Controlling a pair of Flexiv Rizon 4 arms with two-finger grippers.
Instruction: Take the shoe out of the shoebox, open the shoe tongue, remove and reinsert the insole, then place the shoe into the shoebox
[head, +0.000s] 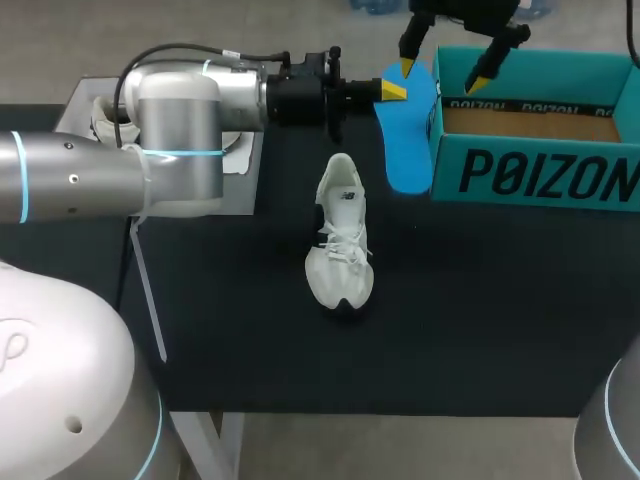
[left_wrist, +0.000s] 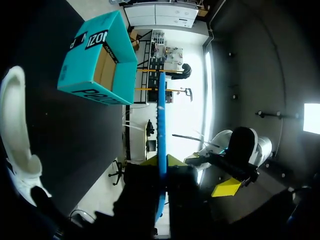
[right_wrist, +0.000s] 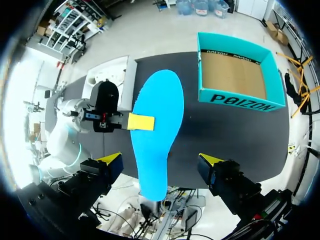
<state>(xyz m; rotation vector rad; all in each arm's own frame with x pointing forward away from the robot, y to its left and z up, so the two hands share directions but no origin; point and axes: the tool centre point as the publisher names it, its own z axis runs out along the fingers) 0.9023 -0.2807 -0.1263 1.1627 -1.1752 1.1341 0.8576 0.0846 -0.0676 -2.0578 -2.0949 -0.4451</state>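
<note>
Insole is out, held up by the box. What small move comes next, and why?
Probably swing the insole down toward the shoe for reinsertion: the left pincer is shut on it beside the shoebox, the right pincer hangs open above, and the shoe lies unheld.

In the head view the right arm is cut off by the upper edge, so only the right claw (head: 442, 75) shows, and the shoebox (head: 530, 175) runs past the right edge. From the left wrist, the insole (left_wrist: 161, 130) shows only edge-on, the left claw (left_wrist: 161, 164) is lost in dark shadow, and the shoe (left_wrist: 17, 135) is cut by the black rim
</note>
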